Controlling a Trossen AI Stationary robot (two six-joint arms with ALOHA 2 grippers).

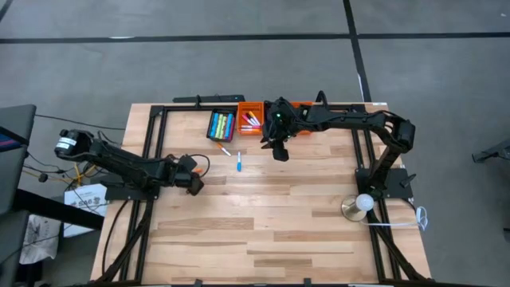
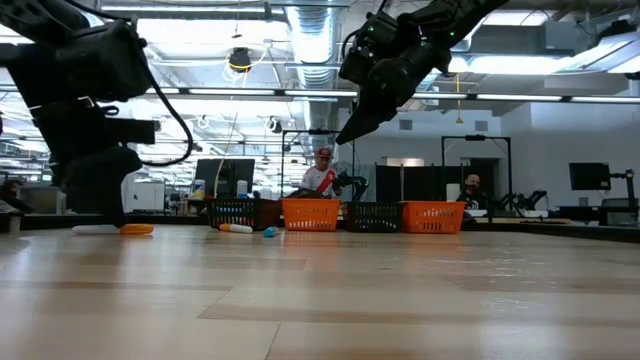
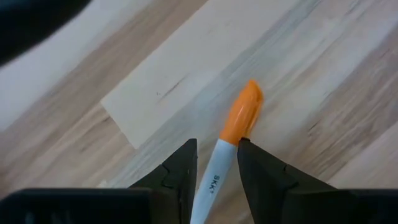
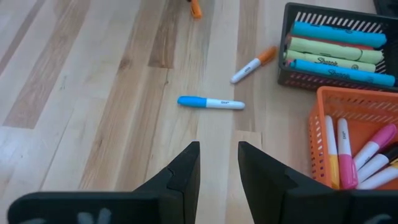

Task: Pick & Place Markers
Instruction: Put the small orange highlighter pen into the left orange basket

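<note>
My left gripper (image 1: 191, 183) is low over the table's left part, part open around a white marker with an orange cap (image 3: 244, 112), which also shows in the low view (image 2: 120, 229). My right gripper (image 4: 217, 144) hangs open and empty above the table (image 1: 279, 150), just in front of the bins. Two loose markers lie flat on the wood ahead of it: an orange-capped one (image 4: 254, 65) and a blue-capped one (image 4: 210, 102). The black bin (image 4: 292, 74) holds blue and green markers; the orange bin (image 4: 323, 99) holds pink ones. My left gripper has the marker's white body (image 3: 214, 171) between its two open fingers, just behind the cap. The fingers slant down from the table's left and lie across the marker. The marker sits level at table height, cap end free; it lies on the wood.
The bins stand in a row at the far edge, partly under the right arm. A round white object on a metal stand (image 1: 362, 204) is at the right, near the right arm's base. Bare wood fills the near half (image 1: 263, 239). A person sits in the room behind (image 2: 322, 175).
</note>
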